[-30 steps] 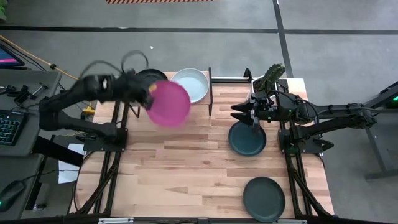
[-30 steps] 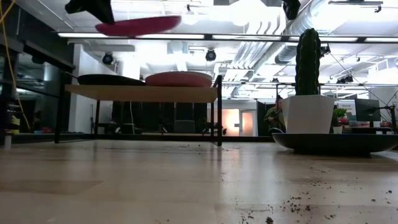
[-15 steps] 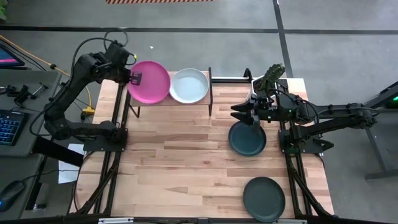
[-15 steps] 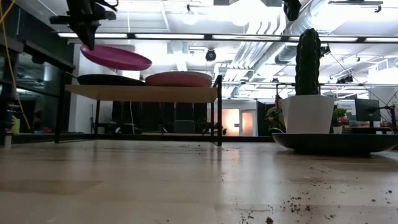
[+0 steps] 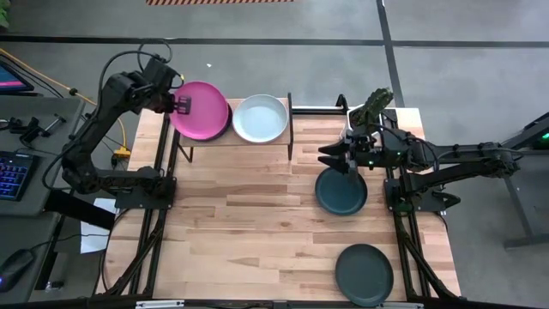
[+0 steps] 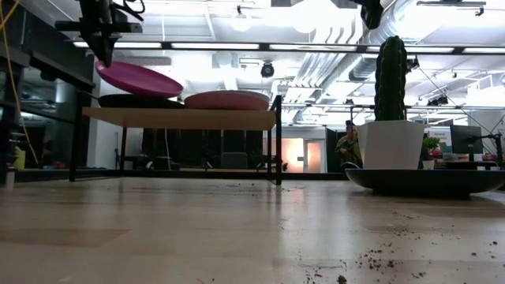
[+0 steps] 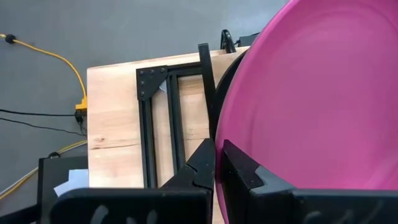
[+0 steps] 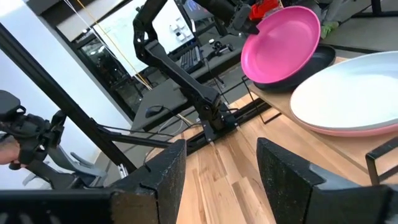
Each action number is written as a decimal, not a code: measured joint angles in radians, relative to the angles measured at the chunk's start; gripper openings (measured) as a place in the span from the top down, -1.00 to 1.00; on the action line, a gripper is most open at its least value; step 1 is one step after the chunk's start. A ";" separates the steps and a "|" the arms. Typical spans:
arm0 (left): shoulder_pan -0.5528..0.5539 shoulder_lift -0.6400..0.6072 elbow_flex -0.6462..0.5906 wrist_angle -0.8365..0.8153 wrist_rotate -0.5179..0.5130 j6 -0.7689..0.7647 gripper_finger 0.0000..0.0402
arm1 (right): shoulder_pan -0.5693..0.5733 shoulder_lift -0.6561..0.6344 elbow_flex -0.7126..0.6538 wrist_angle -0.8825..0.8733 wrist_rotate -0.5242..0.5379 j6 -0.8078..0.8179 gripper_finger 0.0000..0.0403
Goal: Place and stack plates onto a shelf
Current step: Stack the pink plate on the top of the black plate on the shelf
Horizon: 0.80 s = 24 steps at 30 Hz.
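Lowered since before, the magenta plate (image 5: 201,111) tilts over the black plate (image 6: 140,100) on the shelf (image 5: 290,129), clamped by the left gripper (image 5: 181,105). Right gripper (image 5: 336,158) gapes above the teal plate (image 5: 340,191); six plates total.

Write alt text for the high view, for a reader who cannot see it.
The left gripper holds a round magenta plate by its rim, tilted over a black plate on the small wooden shelf. The open right gripper waits beside a dark teal plate.

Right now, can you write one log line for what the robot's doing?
left claw: shut on pink plate | plate: tilted over black plate on shelf | right claw: open, waiting
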 joint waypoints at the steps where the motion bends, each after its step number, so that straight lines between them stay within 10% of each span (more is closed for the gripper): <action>1: 0.000 0.000 -0.007 0.002 -0.001 -0.003 1.00 | 0.000 0.000 0.000 -0.006 0.000 0.000 0.11; 24: -0.001 -0.003 -0.105 0.067 0.009 0.006 0.74 | 0.000 0.000 0.000 -0.025 0.000 -0.006 0.11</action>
